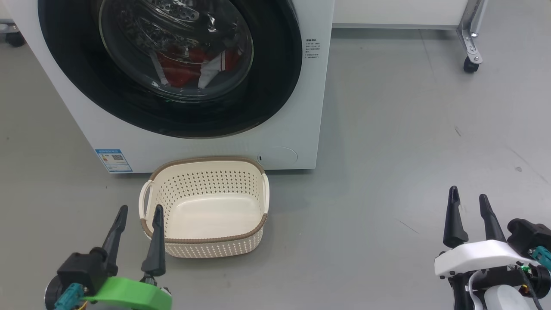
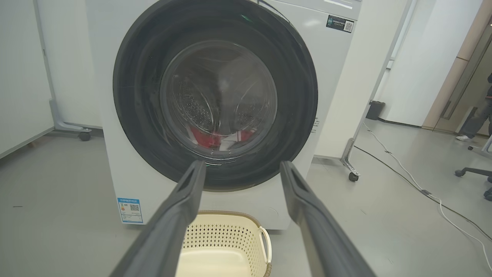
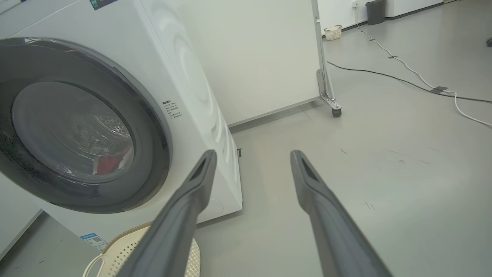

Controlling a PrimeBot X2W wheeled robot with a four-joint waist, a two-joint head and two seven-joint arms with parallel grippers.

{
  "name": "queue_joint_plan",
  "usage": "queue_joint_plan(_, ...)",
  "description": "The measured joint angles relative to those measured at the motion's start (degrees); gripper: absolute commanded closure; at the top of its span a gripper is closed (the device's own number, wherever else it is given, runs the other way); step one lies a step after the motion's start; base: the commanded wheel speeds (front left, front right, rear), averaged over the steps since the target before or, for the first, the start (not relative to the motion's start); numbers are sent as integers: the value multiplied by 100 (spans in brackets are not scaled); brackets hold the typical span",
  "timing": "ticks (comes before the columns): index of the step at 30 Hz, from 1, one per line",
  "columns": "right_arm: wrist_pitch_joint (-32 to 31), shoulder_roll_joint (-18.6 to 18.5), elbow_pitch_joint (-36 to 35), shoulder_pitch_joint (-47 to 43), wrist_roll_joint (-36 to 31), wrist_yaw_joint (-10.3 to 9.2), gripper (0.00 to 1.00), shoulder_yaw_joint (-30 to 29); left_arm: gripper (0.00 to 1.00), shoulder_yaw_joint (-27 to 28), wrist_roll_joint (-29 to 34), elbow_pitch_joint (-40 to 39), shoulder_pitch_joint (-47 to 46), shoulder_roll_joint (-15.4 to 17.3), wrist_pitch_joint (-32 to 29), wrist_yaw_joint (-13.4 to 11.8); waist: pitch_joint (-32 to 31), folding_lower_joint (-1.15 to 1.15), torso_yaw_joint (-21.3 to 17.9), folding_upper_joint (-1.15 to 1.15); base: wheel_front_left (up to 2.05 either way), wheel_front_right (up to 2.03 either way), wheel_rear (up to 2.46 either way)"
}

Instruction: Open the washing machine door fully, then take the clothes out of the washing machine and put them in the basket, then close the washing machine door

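- Grippers nearest me: my left gripper (image 1: 140,210) hangs low at the basket's left end with its two fingers spread wide and nothing between them. My right gripper (image 1: 468,194) is well off to the right over bare floor, equally wide apart and empty.
- Next out, the basket (image 1: 206,159) sits on the floor just in front of the washing machine (image 1: 310,129), below the door and with nothing in it. I'd judge it well placed for catching the clothes, but any low reach has to avoid knocking it.
- The washing machine door (image 1: 275,86) lies flush against the front, so opening it is the step in hand and no part of the task is done.
- I can't make out a handle or latch recess on the glossy black rim from any view, nor which side the hinge is on. I'd find that before committing an arm.
- My plan is to hook one finger behind the rim edge opposite the hinge rather than pinch the glass bowl. I'd pull along the door's arc and follow it round until it stands fully open.
- Farthest in, the clothes (image 1: 181,71) lie red and white at the bottom of the drum behind the glass.
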State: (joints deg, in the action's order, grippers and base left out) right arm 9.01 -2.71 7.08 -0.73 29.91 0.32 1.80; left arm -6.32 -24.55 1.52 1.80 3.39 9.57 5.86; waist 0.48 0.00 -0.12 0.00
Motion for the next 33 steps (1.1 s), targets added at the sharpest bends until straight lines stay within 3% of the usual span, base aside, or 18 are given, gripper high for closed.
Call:
queue_joint_plan(22,77,-56,238,-65,-1762,-174,0,541,0,-403,1755,603,204,-22,470,-378,65,0,-11,0,0,0,0)
queue_joint_plan(33,91,-55,282,-40,-1880,-201,0,572,0,-421,1817,732,166,-27,486,-413,102,0,0,0,0,0,0)
